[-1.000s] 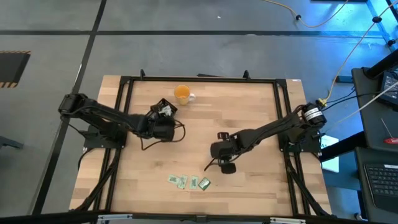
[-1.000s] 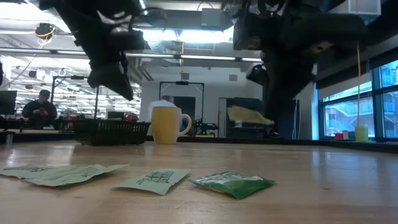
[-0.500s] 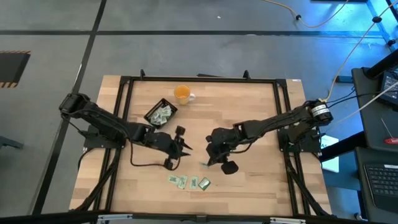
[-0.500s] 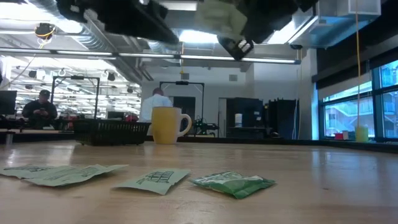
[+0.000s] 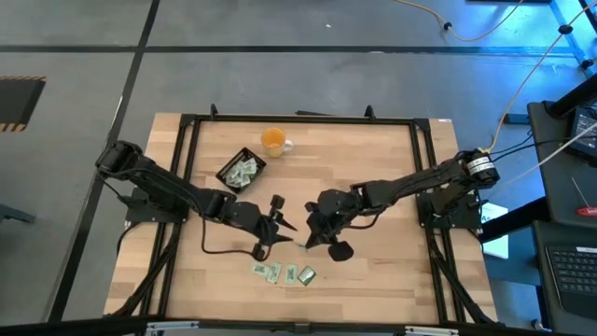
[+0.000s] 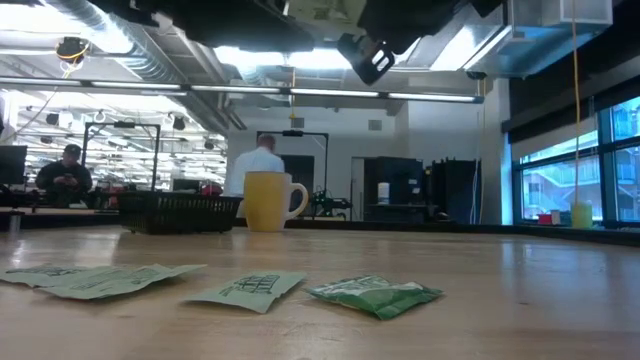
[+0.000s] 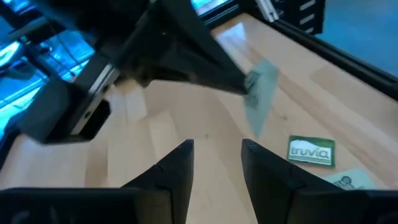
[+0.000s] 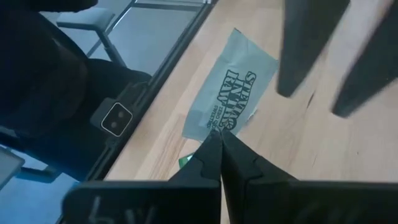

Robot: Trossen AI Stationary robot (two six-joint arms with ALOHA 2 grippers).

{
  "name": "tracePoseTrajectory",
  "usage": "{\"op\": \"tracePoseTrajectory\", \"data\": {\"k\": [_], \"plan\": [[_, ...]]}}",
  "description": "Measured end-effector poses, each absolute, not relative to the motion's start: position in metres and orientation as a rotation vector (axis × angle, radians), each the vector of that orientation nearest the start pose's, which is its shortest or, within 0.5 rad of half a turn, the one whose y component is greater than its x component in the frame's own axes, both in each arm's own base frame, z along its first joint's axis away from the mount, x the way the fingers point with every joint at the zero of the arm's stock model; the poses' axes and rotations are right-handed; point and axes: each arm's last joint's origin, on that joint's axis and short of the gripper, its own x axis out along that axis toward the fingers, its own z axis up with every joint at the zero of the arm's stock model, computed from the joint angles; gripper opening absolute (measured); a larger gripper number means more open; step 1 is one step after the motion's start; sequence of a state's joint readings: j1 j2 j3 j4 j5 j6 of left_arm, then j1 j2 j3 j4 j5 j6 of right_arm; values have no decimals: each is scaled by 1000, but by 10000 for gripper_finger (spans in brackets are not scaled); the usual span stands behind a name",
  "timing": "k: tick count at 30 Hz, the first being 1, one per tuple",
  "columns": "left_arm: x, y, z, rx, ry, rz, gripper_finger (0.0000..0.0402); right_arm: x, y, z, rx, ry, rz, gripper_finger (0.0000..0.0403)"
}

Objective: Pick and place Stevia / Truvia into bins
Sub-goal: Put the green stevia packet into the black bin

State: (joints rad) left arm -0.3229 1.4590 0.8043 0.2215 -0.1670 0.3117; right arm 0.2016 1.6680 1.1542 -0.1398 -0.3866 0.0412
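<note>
Stevia packets: some binned, some loose, one held mid-table

Table (image 5: 373, 177) first: the black tray (image 5: 242, 170) near the orange cup (image 5: 272, 141) has a few sachets inside. Left gripper (image 5: 282, 222) hangs spread open, holding nothing. Right gripper (image 5: 309, 240) is pinched tight on one Stevia sachet (image 8: 231, 102). Loose sachets (image 5: 283, 273) lie along the front edge.

Mid-table is crowded: left gripper (image 5: 283, 221) and right gripper (image 5: 309, 235) nearly meet above the loose sachets (image 5: 283, 273). Your far right stays open; tray (image 5: 241, 170) and cup (image 5: 273, 141) block far left.
</note>
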Motion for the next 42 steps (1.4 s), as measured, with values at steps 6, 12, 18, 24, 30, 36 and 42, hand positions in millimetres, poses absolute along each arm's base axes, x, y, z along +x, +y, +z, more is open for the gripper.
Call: {"op": "tracePoseTrajectory", "data": {"k": [6,12,18,24,30,36,42], "plan": [[292,-100,226,427,372,-275,129,355,81,240,96,674,515,0],[292,-106,230,424,327,-282,124,355,81,240,95,673,512,0],[293,-105,232,419,305,-273,94,355,81,241,93,662,513,0],[293,-105,231,422,314,-275,41,355,81,241,67,655,522,14],[290,-104,224,485,387,-272,7,355,81,240,35,666,505,73],[275,-87,203,644,693,137,8,352,78,235,17,726,432,121],[247,-63,187,713,946,534,9,350,87,232,7,741,456,126]]}}
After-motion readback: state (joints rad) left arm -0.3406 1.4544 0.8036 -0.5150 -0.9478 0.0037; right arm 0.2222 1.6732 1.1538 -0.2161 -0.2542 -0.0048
